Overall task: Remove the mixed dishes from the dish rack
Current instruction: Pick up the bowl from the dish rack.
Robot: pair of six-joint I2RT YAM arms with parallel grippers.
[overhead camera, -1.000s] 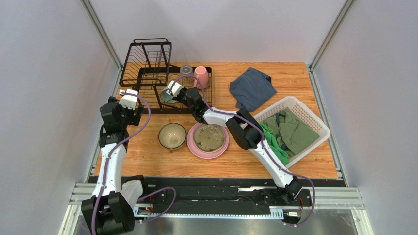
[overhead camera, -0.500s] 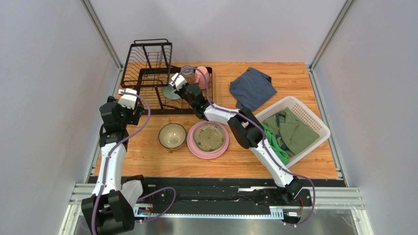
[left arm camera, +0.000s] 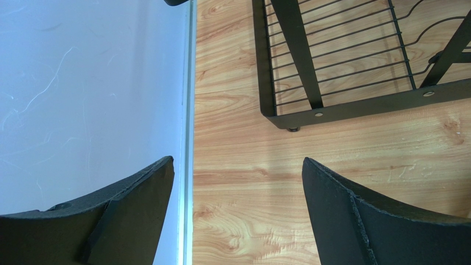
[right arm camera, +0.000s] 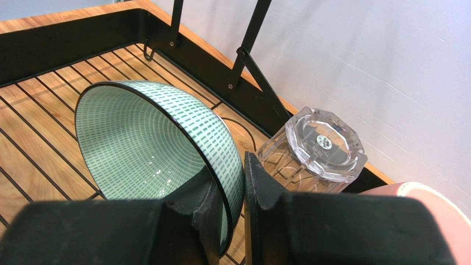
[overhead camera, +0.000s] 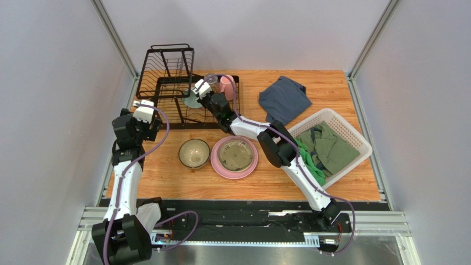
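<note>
right gripper (right arm camera: 244, 185) clamped on teal bowl (right arm camera: 144, 143) rim, bowl tilted in dish rack (right arm camera: 72, 41); left gripper (left arm camera: 237, 204) wide open, empty

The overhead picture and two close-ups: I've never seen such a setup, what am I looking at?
Two robot arms are bolted at the near edge of a table. The overhead picture comes from a fixed camera above and behind them; each close-up comes from a camera on one wrist. The left gripper is open and empty, beside the dish rack. The right gripper pinches the rim of a teal bowl, tilted over the rack, next to a glass tumbler and a pink mug. On the table: an olive bowl, a cream plate on a pink plate, a grey-blue cloth and a white basket of clothes.
</note>
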